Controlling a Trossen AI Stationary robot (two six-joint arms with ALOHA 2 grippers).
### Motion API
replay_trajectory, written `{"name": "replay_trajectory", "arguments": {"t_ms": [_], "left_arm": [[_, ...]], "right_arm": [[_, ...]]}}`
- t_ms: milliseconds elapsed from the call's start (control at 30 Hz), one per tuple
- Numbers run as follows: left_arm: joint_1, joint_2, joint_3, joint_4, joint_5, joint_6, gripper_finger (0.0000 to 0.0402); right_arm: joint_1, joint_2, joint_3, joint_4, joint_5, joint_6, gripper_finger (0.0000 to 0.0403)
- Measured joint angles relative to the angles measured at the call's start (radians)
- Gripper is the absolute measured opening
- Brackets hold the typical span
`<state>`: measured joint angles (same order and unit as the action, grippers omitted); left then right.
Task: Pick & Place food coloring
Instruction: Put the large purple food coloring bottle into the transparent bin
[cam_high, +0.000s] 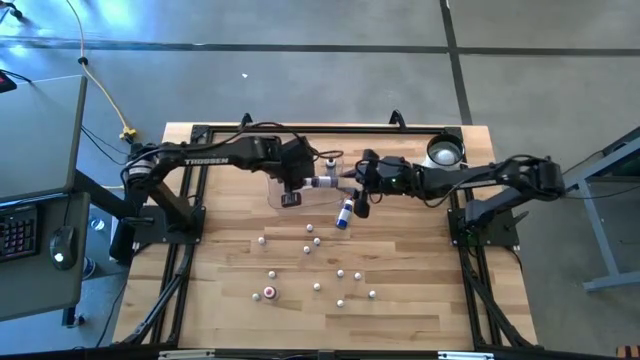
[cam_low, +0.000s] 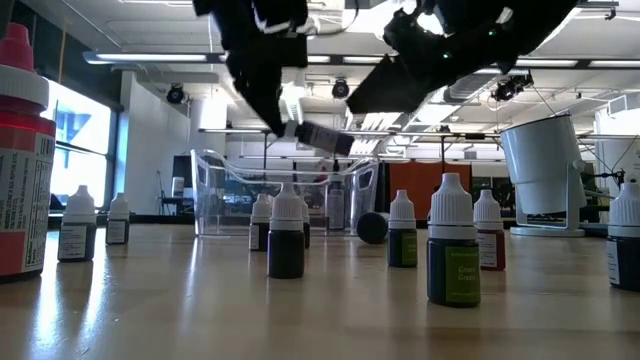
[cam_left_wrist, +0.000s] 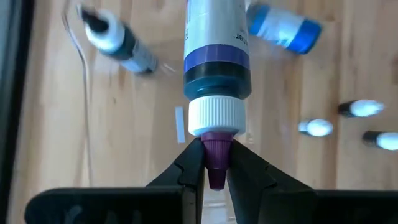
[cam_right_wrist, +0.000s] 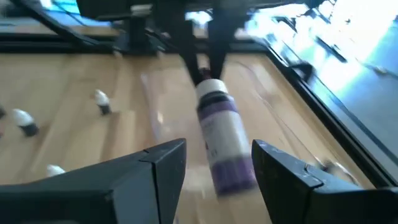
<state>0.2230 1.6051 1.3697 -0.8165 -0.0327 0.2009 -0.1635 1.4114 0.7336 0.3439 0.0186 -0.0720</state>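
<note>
My left gripper (cam_left_wrist: 216, 155) is shut on a purple-banded food coloring bottle (cam_left_wrist: 216, 56), held level above the clear tray (cam_high: 283, 176). In the high view the bottle (cam_high: 322, 182) spans the gap between both grippers. My right gripper (cam_right_wrist: 217, 168) is open; its fingers stand on either side of the bottle's base end (cam_right_wrist: 231, 174), and I see no plain touch. A blue bottle (cam_high: 344, 213) lies on its side on the wood. A dark bottle (cam_left_wrist: 118, 40) stands inside the tray. Several small bottles (cam_high: 316, 241) stand upright nearer the table's near edge. My left gripper pinches the bottle's purple nozzle tip (cam_left_wrist: 216, 146) between its two fingers, just past the white ribbed collar (cam_left_wrist: 215, 115). The fingers point steeply down, at an angle to the bottle's length, coming from the table's left. The bottle is lifted clear and sticks out level toward the right gripper.
A white cup-like object (cam_high: 443, 152) sits at the table's far right corner. A red-capped bottle (cam_high: 269, 293) stands near the near edge, close to the low camera (cam_low: 20, 150). Bare wood (cam_high: 400, 255) lies right of the scattered bottles.
</note>
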Motion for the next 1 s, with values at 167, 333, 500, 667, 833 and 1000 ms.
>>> {"name": "replay_trajectory", "arguments": {"t_ms": [167,333,500,667,833,1000], "left_arm": [[-0.067,0.0,0.06,-0.023,-0.027,-0.003,0.0046],[-0.087,0.0,0.064,-0.027,-0.029,-0.038,0.0046],[-0.088,0.0,0.063,0.048,-0.009,-0.048,0.0046],[-0.086,0.0,0.064,0.073,0.018,-0.049,0.0046],[-0.086,0.0,0.064,0.074,0.018,-0.046,0.0046],[-0.086,0.0,0.064,0.065,0.018,-0.049,0.0046]], "right_arm": [[0.003,0.043,0.014,0.042,-0.062,-0.058,0.0177],[0.014,0.049,0.033,0.034,-0.063,-0.07,0.0178],[0.014,0.049,0.033,-0.001,-0.087,-0.063,0.0178],[0.008,0.05,0.033,-0.024,-0.079,-0.063,0.0178],[0.006,0.05,0.033,-0.022,-0.077,-0.066,0.0177],[0.006,0.05,0.033,-0.022,-0.094,-0.067,0.0177]]}}
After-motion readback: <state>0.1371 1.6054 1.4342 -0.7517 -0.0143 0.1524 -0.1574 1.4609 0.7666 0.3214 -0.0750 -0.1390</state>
